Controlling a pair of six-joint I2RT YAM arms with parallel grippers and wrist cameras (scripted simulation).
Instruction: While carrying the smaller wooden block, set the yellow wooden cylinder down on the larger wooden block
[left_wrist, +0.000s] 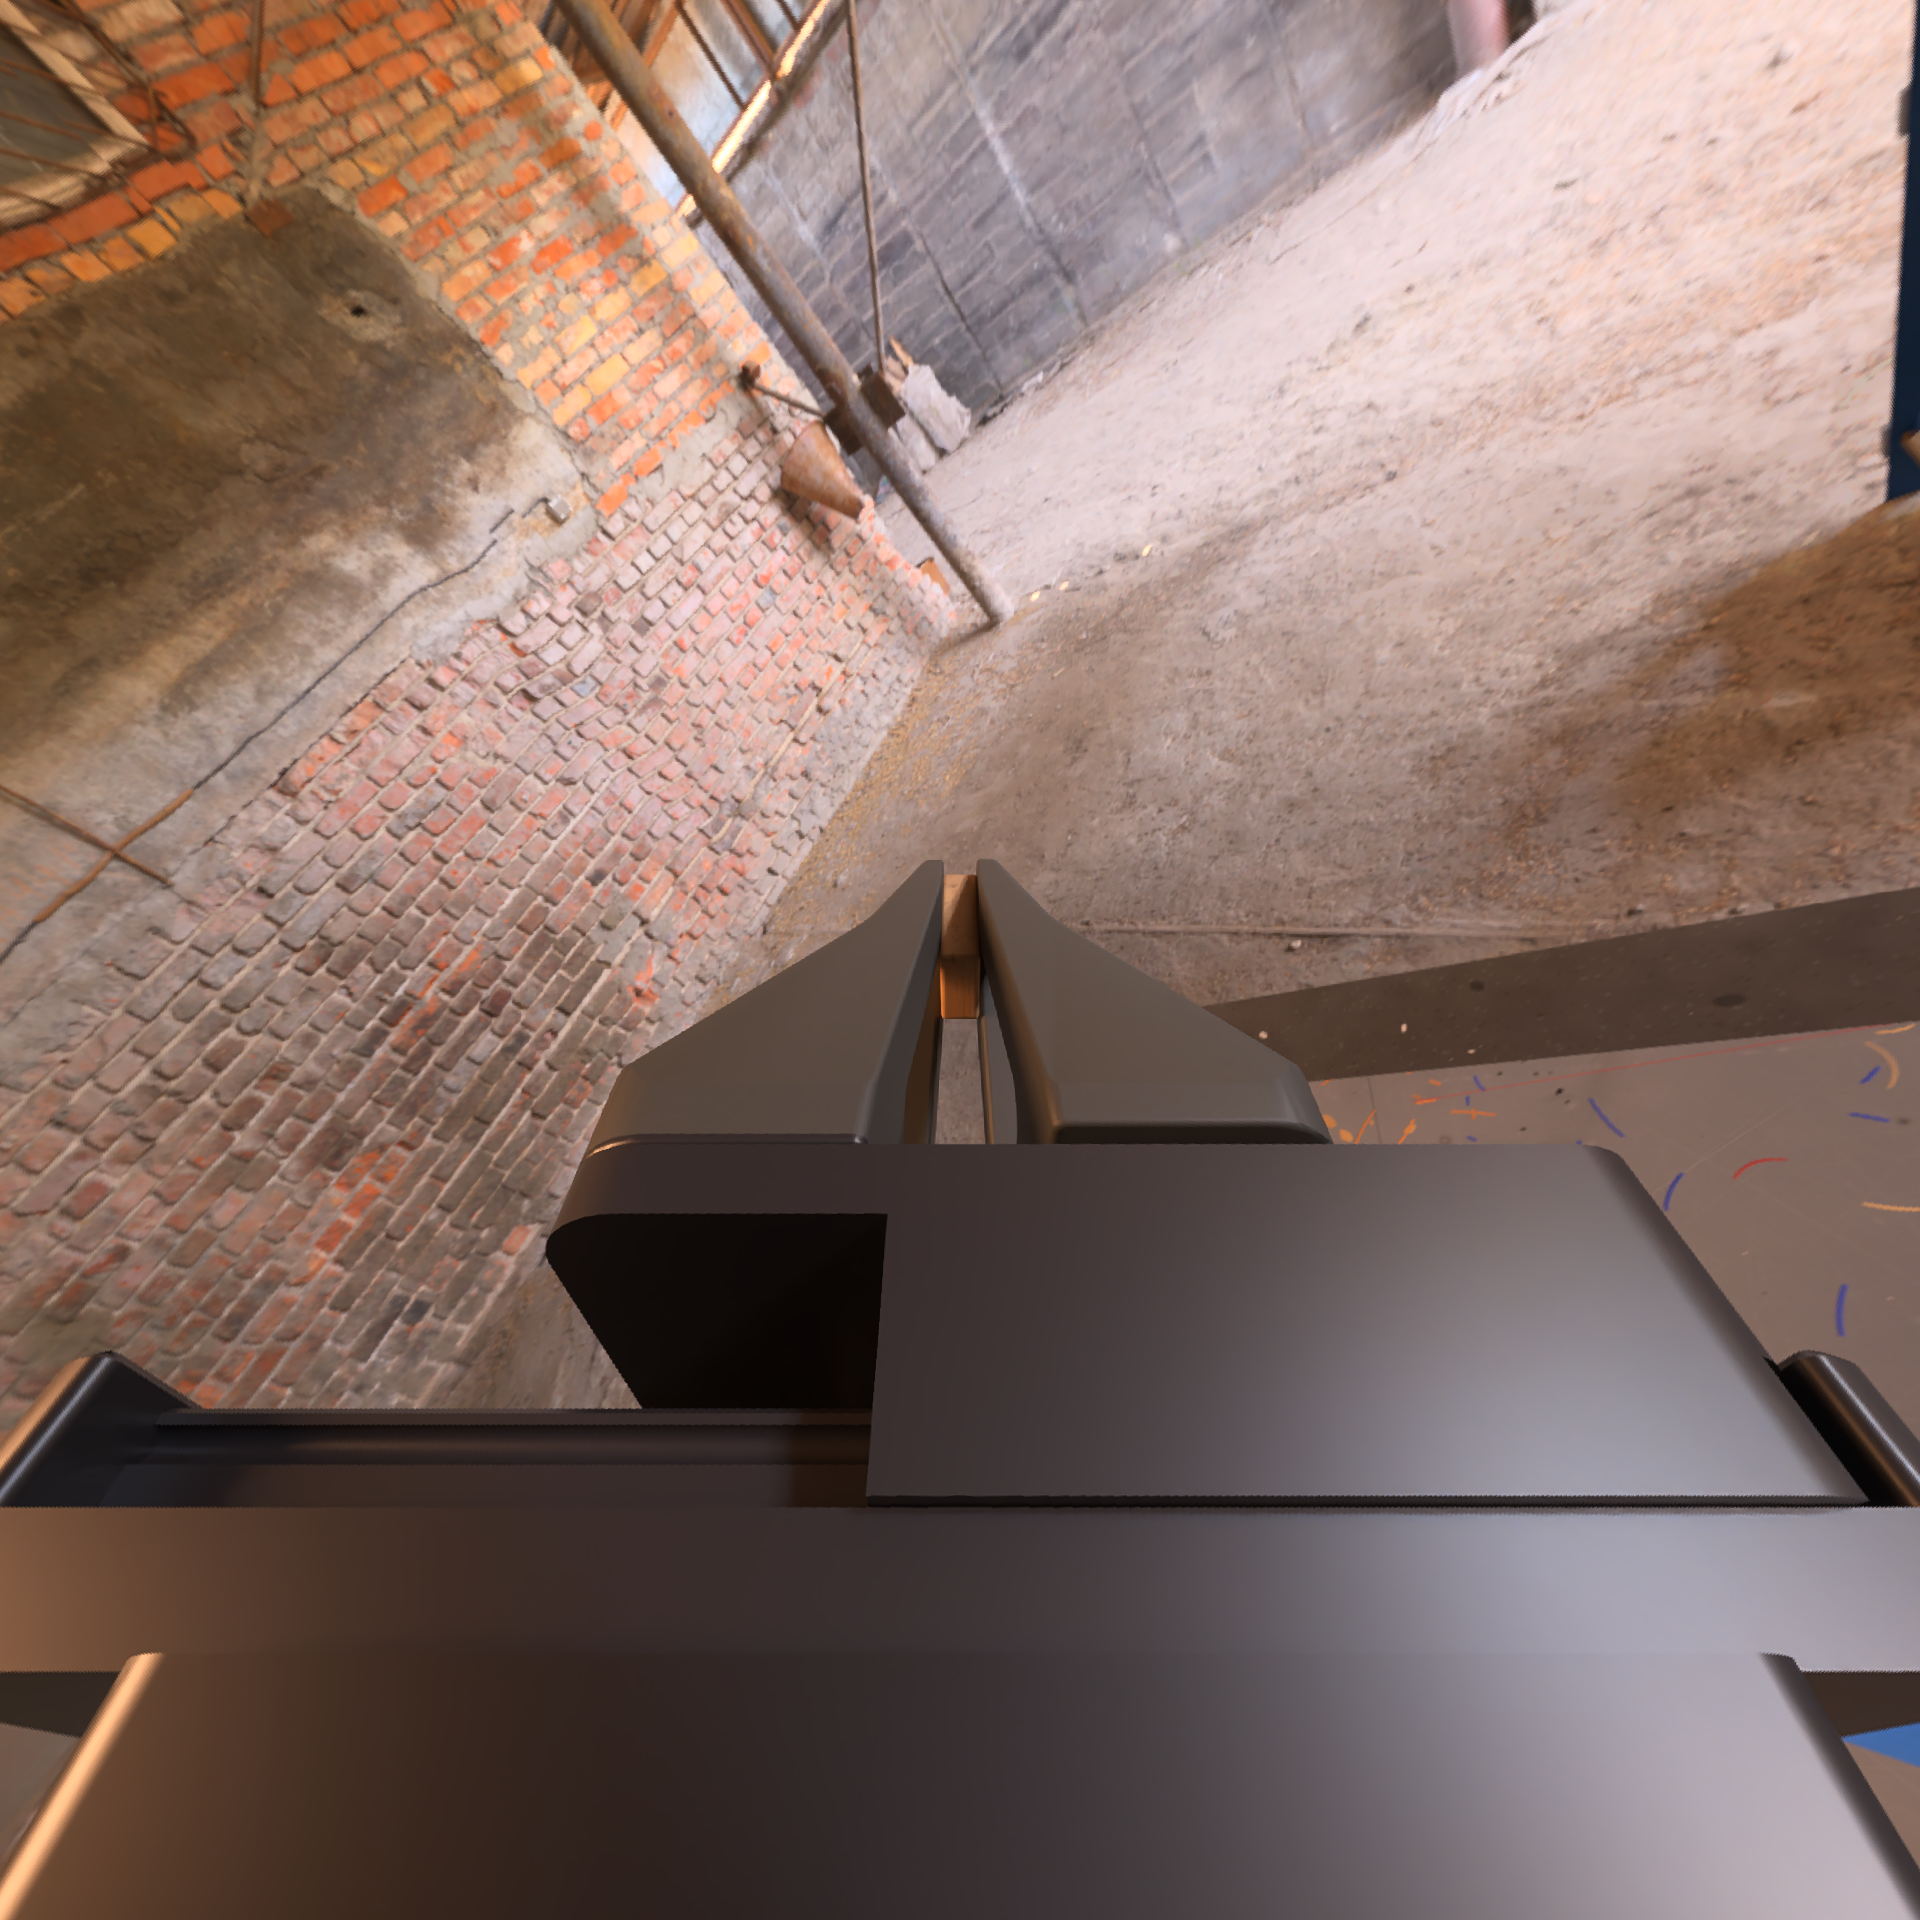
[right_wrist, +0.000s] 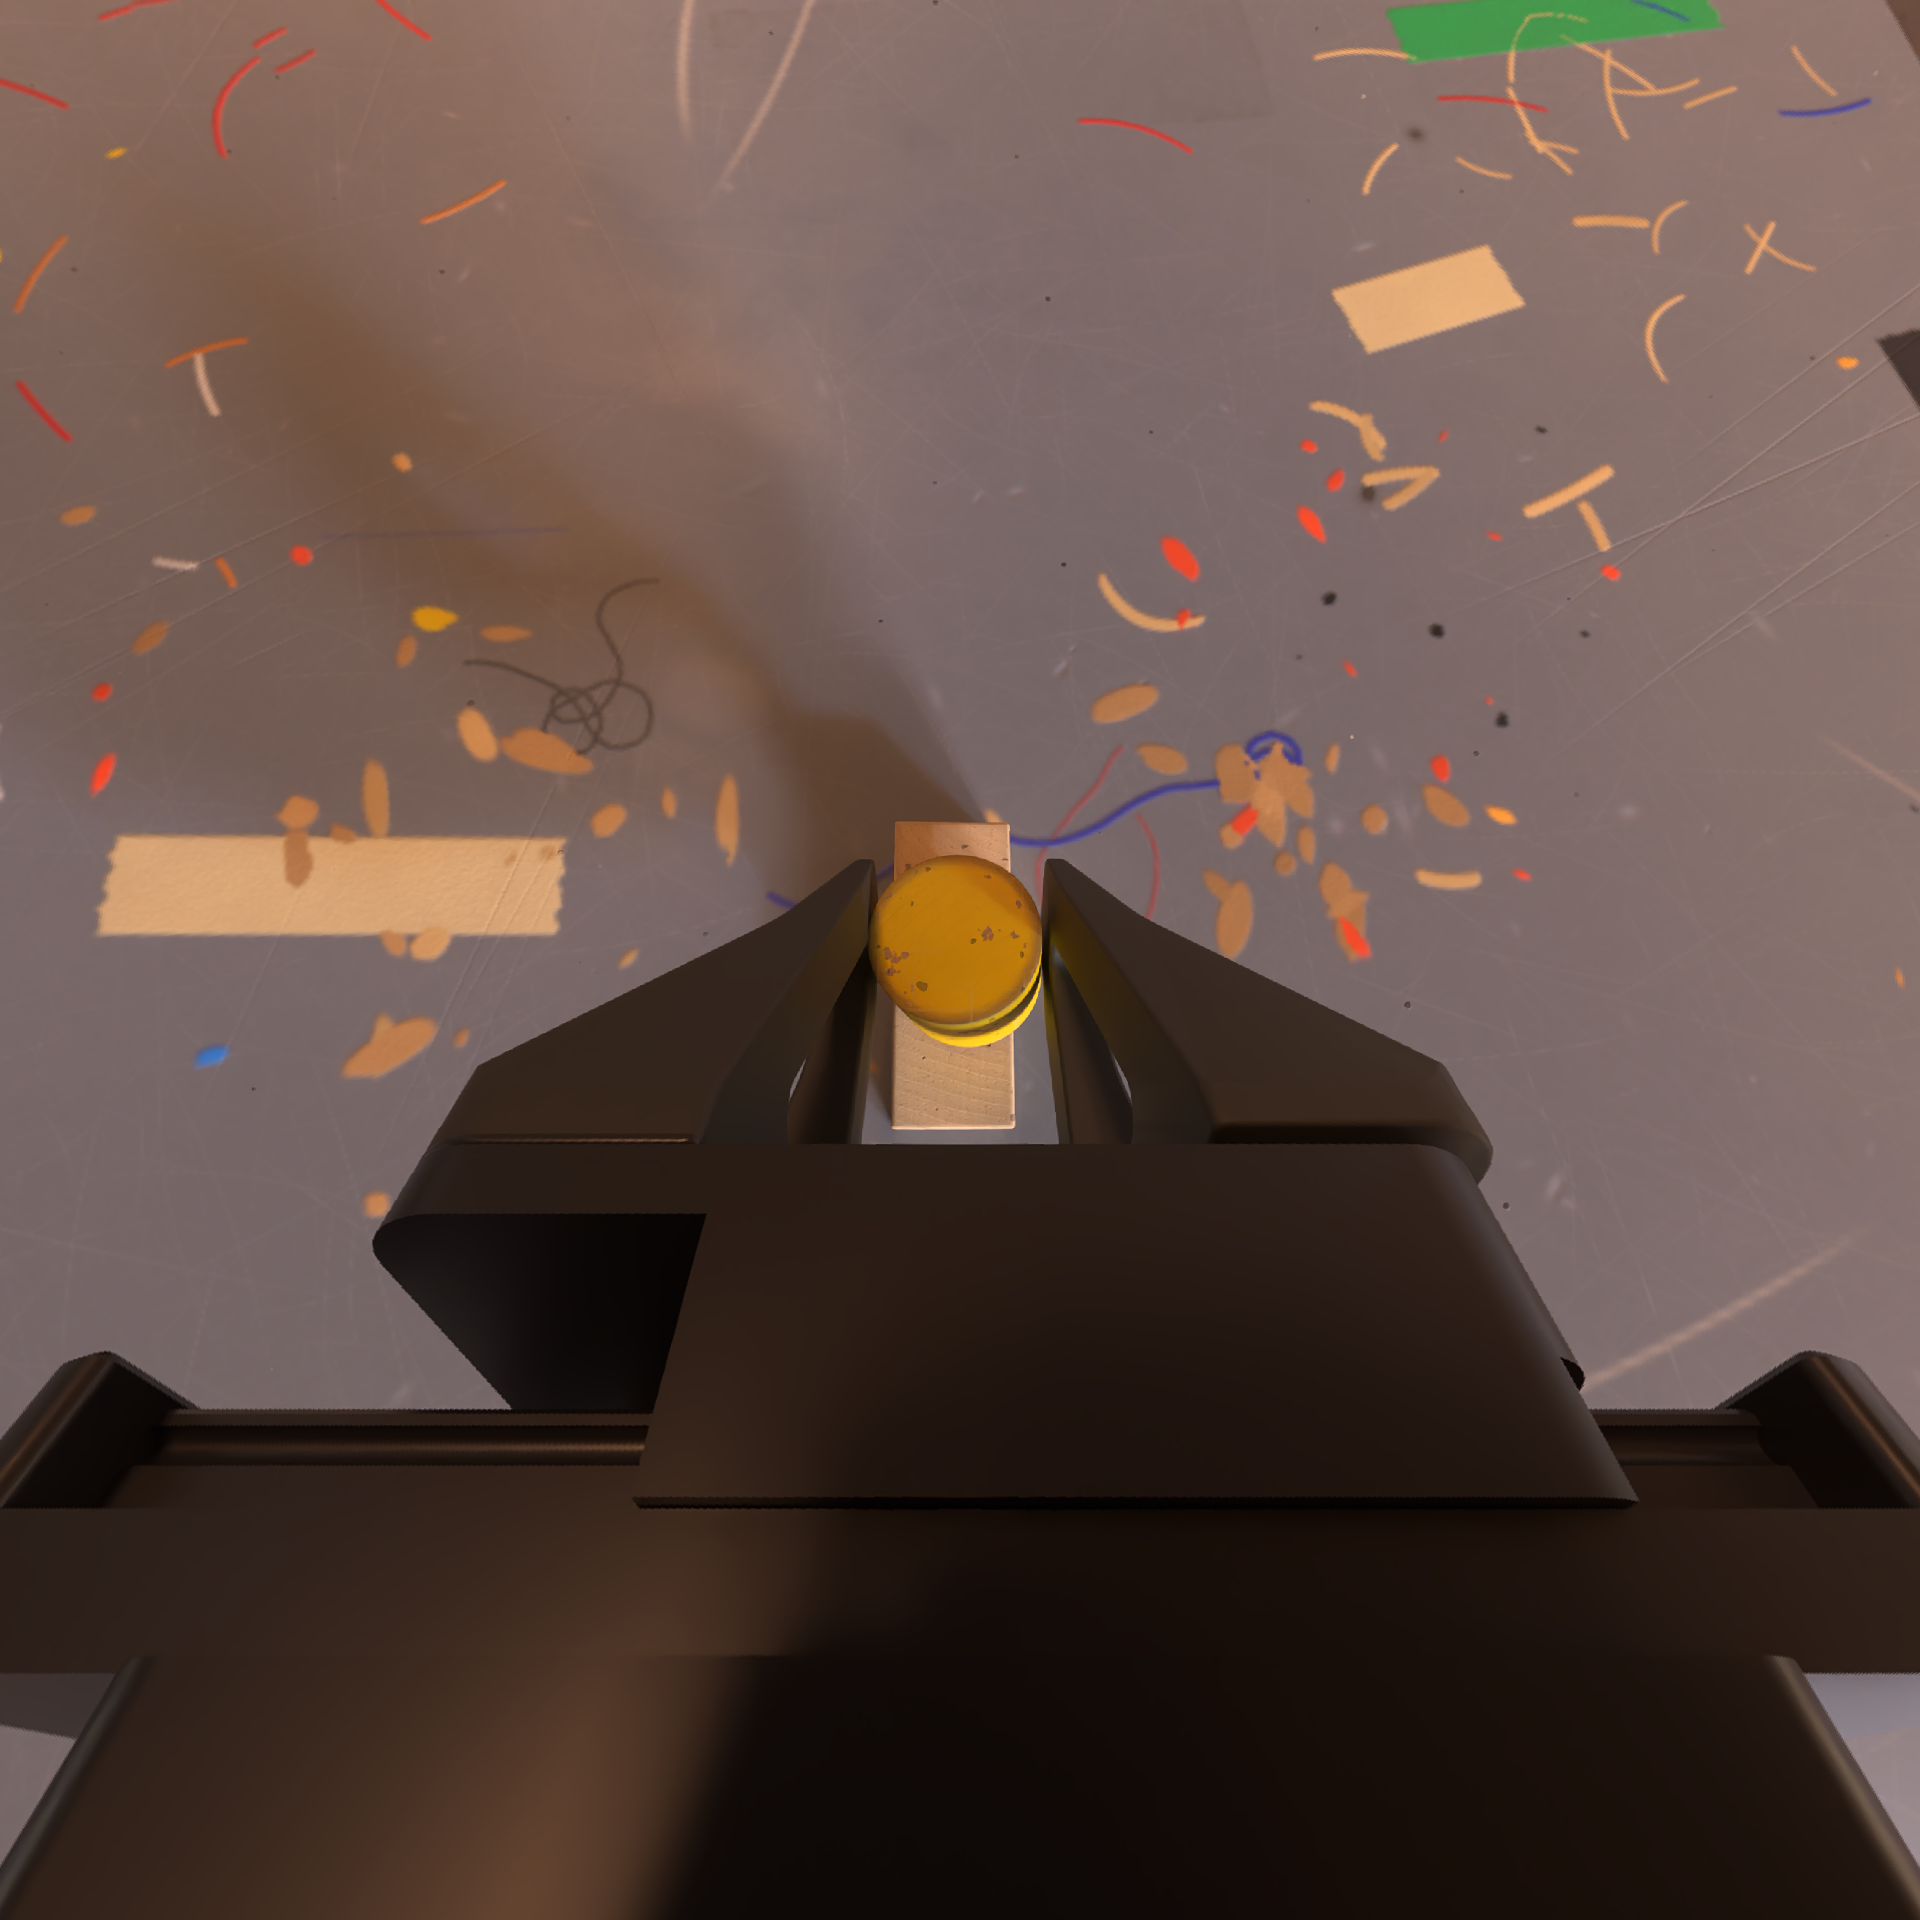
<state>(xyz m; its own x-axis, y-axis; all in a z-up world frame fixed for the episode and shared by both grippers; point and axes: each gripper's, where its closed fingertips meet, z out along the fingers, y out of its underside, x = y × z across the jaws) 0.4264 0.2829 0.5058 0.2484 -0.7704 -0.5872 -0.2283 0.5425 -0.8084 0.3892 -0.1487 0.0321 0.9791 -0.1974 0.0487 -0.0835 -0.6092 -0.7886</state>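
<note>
In the left wrist view, my left gripper is shut on the smaller wooden block, a thin tan piece of which shows between the fingers. It is held high, beyond the table edge, facing a brick wall. In the right wrist view, my right gripper points down at the table and is closed around the yellow cylinder, seen end-on. The cylinder is directly over the larger wooden block, a pale oblong lying on the table between the fingers. I cannot tell whether the cylinder touches the block.
The grey table carries paint marks, two tan tape strips and a green patch. In the left wrist view a corner of the table shows at right, with the floor and a metal pole behind.
</note>
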